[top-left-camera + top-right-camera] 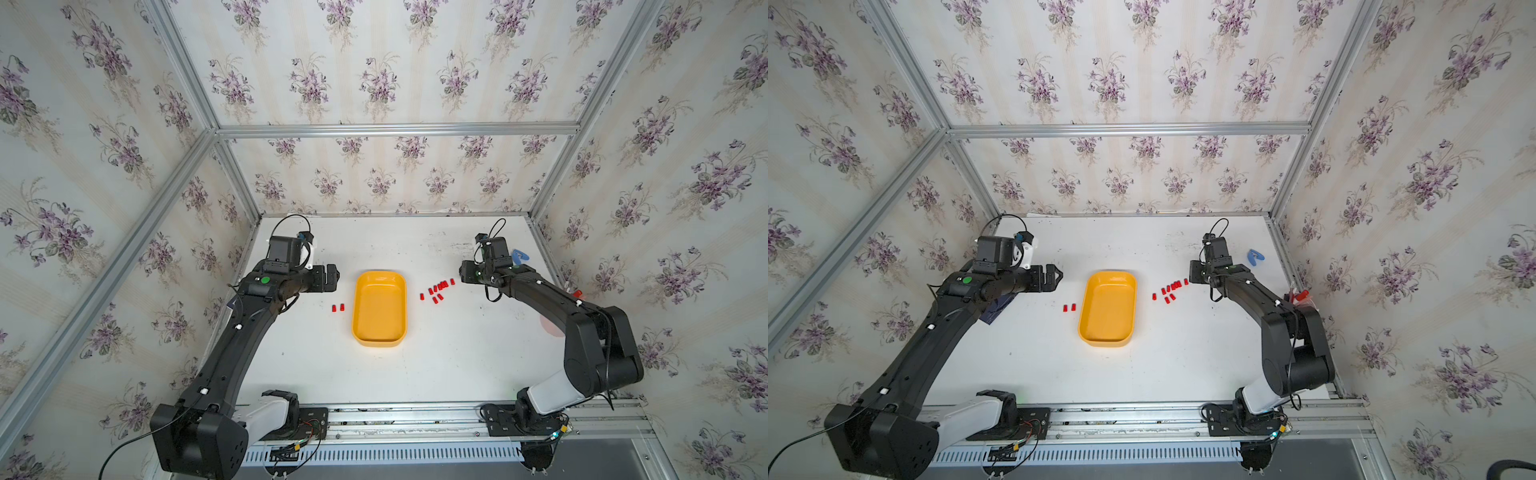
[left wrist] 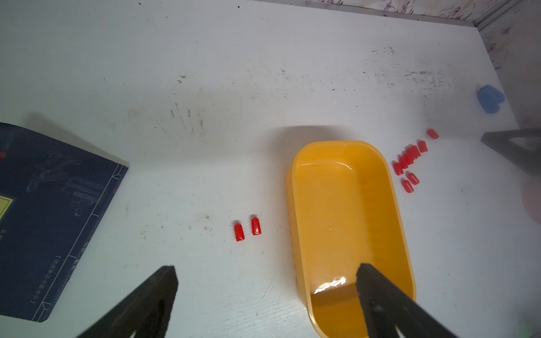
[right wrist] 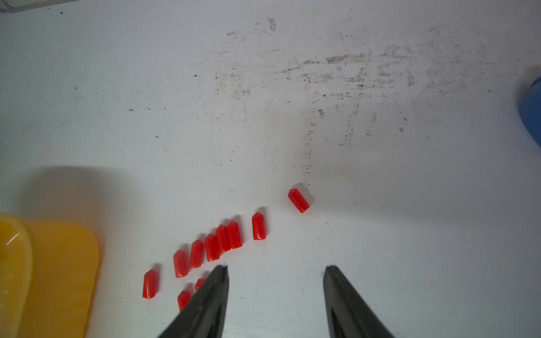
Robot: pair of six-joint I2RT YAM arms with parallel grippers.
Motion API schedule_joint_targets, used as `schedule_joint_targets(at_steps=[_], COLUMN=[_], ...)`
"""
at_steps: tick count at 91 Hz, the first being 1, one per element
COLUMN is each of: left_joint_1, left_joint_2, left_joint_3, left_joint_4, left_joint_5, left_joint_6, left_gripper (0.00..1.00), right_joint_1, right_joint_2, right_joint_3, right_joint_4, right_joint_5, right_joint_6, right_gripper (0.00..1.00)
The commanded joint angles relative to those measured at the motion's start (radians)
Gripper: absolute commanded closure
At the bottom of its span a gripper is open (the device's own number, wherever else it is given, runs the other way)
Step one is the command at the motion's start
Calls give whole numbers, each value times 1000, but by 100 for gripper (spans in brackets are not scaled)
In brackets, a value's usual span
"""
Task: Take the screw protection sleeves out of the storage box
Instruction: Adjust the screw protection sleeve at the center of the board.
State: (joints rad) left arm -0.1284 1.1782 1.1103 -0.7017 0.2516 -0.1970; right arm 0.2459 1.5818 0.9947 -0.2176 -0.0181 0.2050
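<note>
Nearest the lens in both top views runs the mounting rail [image 1: 407,417]; beyond it the storage box [image 1: 379,307] sits mid-table, its floor bare. Most screw protection sleeves [image 1: 438,289] lie clustered on the table toward the right gripper [image 1: 462,272], a pair [image 1: 338,308] toward the left gripper [image 1: 332,277]. Left wrist view: jaws spread wide and empty, one finger [image 2: 377,292] over the box's end; dropping from here could catch the rim and shove the box into the pair. Right wrist view: jaws apart, nothing between, one finger [image 3: 210,292] hiding part of what are probably two more sleeves. A sideways sweep there could scatter the sleeves across the table
</note>
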Motion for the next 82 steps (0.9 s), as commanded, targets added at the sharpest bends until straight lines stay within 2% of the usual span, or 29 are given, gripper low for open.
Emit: schedule_joint_targets(at_steps=[1, 52, 82], left_joint_1=[4, 4, 7], left_joint_2=[6, 14, 19], left_joint_3=[0, -12, -21], left_joint_4=[-14, -2, 3], left_joint_5=[44, 55, 46], left_joint_6=[33, 34, 36], left_gripper=[0, 0, 0], right_joint_1=[-14, -37, -43], right_joint_2=[44, 313, 387], right_joint_3=[40, 233, 320], right_joint_4=[-47, -118, -156], right_joint_5=[-4, 61, -31], right_joint_6=[9, -151, -229], right_gripper=[44, 47, 49])
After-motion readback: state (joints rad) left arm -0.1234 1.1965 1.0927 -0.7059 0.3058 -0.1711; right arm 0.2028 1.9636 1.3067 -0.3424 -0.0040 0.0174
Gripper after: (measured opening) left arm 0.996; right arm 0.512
